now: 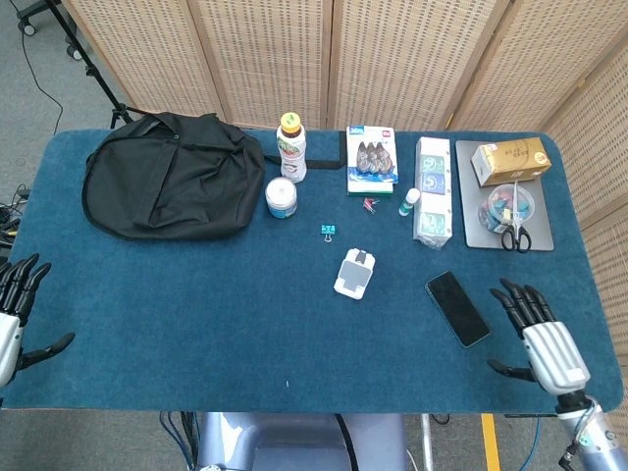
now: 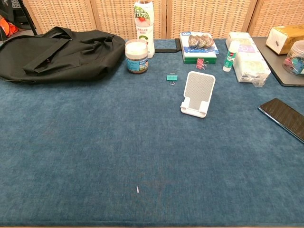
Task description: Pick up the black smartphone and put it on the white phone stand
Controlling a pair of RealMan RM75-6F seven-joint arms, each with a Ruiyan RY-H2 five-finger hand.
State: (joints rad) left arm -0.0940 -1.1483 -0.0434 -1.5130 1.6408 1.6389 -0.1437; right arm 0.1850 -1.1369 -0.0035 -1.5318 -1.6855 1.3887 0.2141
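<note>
The black smartphone [image 1: 457, 308] lies flat, screen up, on the blue table right of centre; in the chest view the smartphone [image 2: 284, 117] reaches the right edge. The white phone stand [image 1: 355, 273] stands left of it, near the middle, and the stand [image 2: 198, 94] is bare. My right hand [image 1: 543, 343] hovers over the table's front right corner, a little right of the phone, fingers spread and holding nothing. My left hand [image 1: 14, 318] hangs off the table's left edge, fingers apart and empty. Neither hand shows in the chest view.
A black bag [image 1: 169, 175] fills the back left. Along the back stand a bottle [image 1: 291, 147], a jar [image 1: 282, 198], a correction tape pack [image 1: 372, 159], a glue stick [image 1: 409, 202], white boxes [image 1: 433, 190] and a grey tray [image 1: 480, 214] with scissors [image 1: 513, 235]. A teal binder clip [image 1: 328, 231] lies behind the stand.
</note>
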